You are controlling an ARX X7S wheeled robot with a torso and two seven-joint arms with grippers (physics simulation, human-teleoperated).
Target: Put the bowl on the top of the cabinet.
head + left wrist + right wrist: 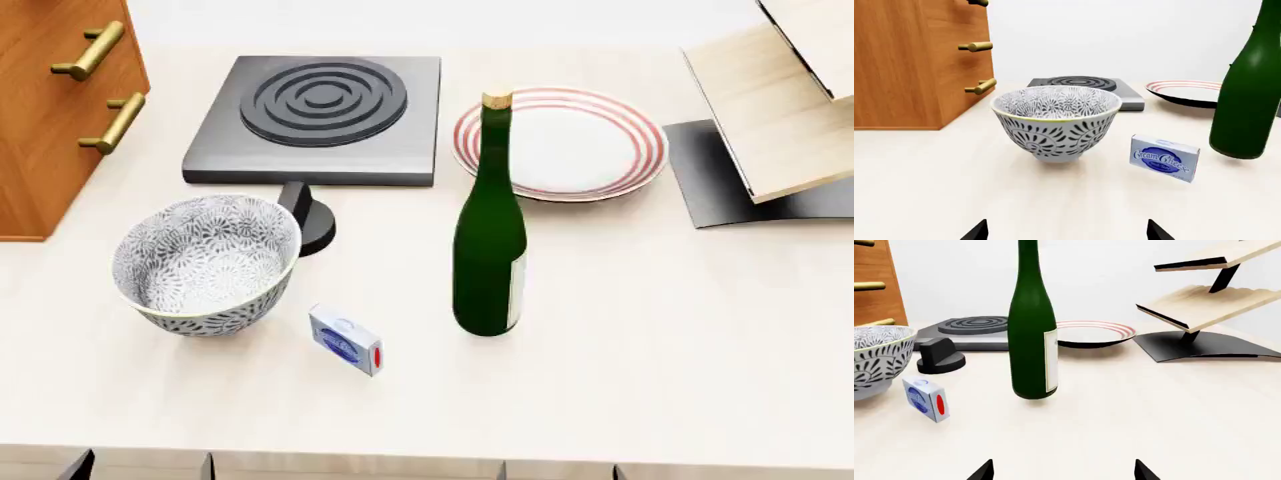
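Observation:
The bowl (204,262), white with a dense grey leaf pattern, stands upright on the pale table's left part. In the left wrist view the bowl (1056,122) is straight ahead of my left gripper (1067,232), whose two dark fingertips (977,231) stand wide apart with nothing between them. The orange-brown cabinet (54,110) with brass handles rises at the far left, just behind the bowl; its top is out of view. My right gripper (1063,471) is open and empty over bare table, facing the green bottle (1033,340), with the bowl (874,360) at that view's edge.
A green bottle (490,240) stands mid-table, and a cream cheese box (346,340) lies beside the bowl. Behind are a black burner plate (320,105) with a knob (307,215), a red-rimmed plate (567,140) and a light-wood rack (781,100).

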